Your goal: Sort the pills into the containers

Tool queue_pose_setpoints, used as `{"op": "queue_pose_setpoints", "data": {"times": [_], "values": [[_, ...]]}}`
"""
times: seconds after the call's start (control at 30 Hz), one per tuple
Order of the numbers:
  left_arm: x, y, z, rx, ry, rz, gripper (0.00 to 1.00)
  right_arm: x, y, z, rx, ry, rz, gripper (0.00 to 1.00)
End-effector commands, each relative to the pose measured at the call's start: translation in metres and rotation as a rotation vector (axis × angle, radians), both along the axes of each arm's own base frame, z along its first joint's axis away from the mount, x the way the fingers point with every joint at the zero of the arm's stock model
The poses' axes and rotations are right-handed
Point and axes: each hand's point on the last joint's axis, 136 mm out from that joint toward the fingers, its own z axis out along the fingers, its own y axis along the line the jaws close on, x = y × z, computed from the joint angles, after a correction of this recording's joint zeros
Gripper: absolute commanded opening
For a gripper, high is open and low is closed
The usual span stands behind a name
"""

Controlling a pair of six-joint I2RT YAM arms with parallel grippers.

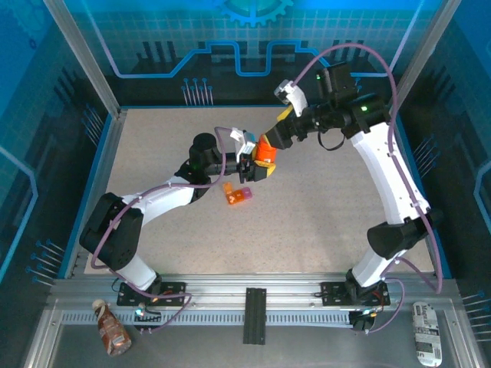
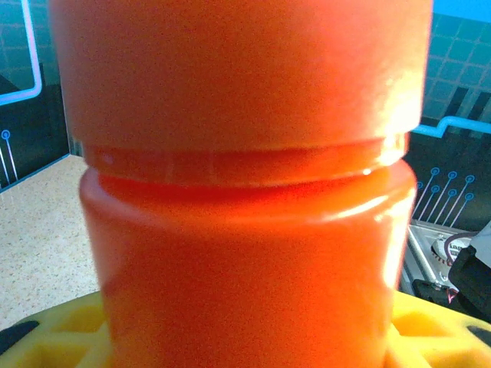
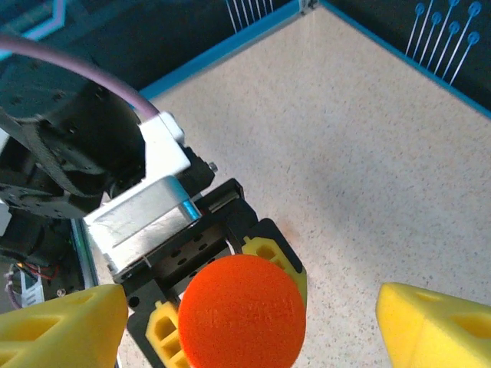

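An orange pill bottle with an orange cap stands upright above the table's middle. My left gripper is shut on its body, with yellow fingers on either side. The bottle takes up nearly all of the left wrist view. My right gripper hangs open right above the cap, and its yellow fingertips stand wide apart on both sides without touching it. The containers, a small flat orange and pink box, lie on the table just in front of the bottle. The pills are hidden.
The speckled tabletop is bounded by blue walls and a metal rail at the near edge. A brown bottle and a white packet lie on the shelf outside the work area.
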Motion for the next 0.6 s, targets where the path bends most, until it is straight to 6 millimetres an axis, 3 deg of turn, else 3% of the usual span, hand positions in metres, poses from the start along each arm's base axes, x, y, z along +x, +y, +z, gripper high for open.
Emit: {"op": "queue_pose_setpoints", "data": {"times": [0.0,0.57], "values": [[-0.007,-0.003,0.030,-0.046,-0.094,-0.040,0.00,-0.006,0.000,-0.005,-0.054,-0.001,0.023,0.85],[-0.009,-0.001,0.030,-0.046,-0.097,-0.040,0.00,-0.007,0.011,-0.027,-0.062,0.072,0.058,0.80]]}}
